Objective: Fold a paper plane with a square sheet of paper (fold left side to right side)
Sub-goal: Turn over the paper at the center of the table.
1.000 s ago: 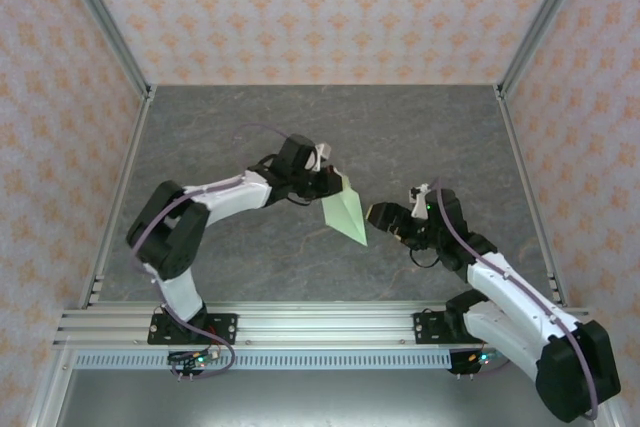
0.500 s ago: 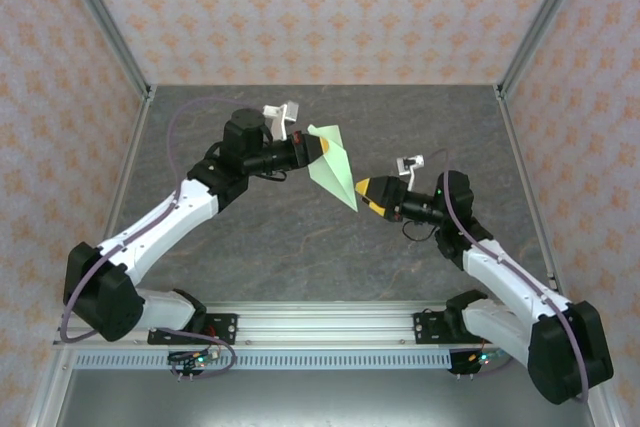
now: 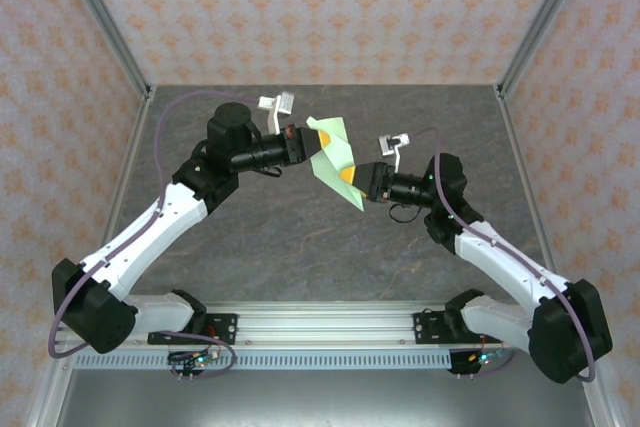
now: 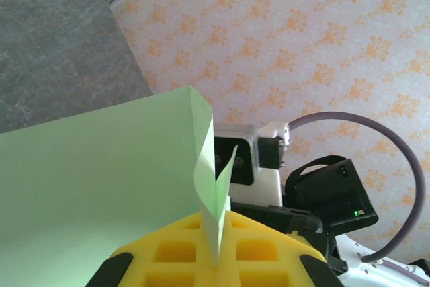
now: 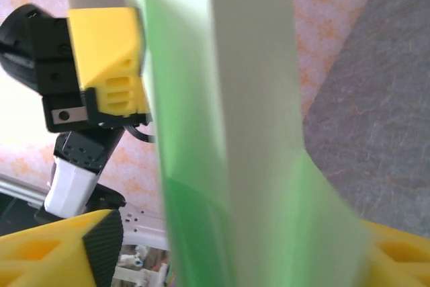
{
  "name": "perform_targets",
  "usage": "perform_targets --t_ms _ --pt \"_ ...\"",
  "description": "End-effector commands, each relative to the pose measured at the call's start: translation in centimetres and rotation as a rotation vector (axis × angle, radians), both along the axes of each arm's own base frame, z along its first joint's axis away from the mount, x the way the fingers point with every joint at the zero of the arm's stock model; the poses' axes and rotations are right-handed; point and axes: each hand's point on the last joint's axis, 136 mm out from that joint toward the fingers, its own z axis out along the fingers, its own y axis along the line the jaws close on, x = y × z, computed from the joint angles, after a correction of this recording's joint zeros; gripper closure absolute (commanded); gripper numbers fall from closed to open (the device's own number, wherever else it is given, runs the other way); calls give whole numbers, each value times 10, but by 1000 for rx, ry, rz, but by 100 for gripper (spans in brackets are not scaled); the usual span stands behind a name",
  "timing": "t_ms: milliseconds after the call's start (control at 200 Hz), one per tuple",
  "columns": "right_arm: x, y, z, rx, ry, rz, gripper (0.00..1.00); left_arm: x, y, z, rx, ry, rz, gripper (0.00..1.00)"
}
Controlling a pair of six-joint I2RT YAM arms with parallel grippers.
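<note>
**Item:** paper plane (image 3: 334, 155), part-folded, one piece.

**Location:** held in the air. The grey tabletop (image 3: 250, 247) lies below the plane and does not touch it.

**Handling (judged):**
- Very light, limp across its flat panels and stiffer along its creases.
- Smooth enough to slip from a loose pinch.
- Likely to crumple or tear if squeezed away from a fold or pulled two ways at once.
- Best taken on a layered, creased edge near one end, with the pads flat across the layers.

**Appearance:** thin pale green paper, plain and unmarked. The outline is narrow and kite-like, broad at the far end and tapering to a point at the near end. In the left wrist view a flap stands up from a wide flat panel along a sharp fold.

**Left gripper** (image 3: 320, 142): at the plane's broad far end, on its left side. The yellow pads (image 4: 175, 253) are pressed together, pinching the folded edge.

**Right gripper** (image 3: 349, 177): at the plane's pointed near half, on its right side. In the right wrist view its yellow fingers (image 5: 64, 250) stand apart on either side of the paper and are not seen clamping it.
</note>
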Motion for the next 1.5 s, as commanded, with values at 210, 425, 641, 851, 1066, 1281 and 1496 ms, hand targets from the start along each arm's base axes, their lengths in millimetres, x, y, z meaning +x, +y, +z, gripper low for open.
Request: perform_targets --t_ms 210,425,641,851,1066,1281,1496 --pt "-11 -4 15 -18 -95 4 58 -9 0 2 2 -6 -27 95" --pt "-7 -10 -14 -175 -66 -47 77 -8 20 -22 166 -3 62 50" --pt "0 -36 -66 -538 -26 -166 87 -13 82 -42 438 -66 300 27" --pt "5 -81 -107 -1198 -135 -334 90 -35 132 -48 510 -120 474 25" --pt "24 -83 -129 -1879 -329 -350 89 -56 171 -50 558 -132 606 25" --pt "44 -37 -159 -2224 -557 -257 90 -68 184 -52 572 -130 634 25" --pt "46 -1 -213 -2369 -675 -110 88 -71 186 -51 575 -138 637 24"
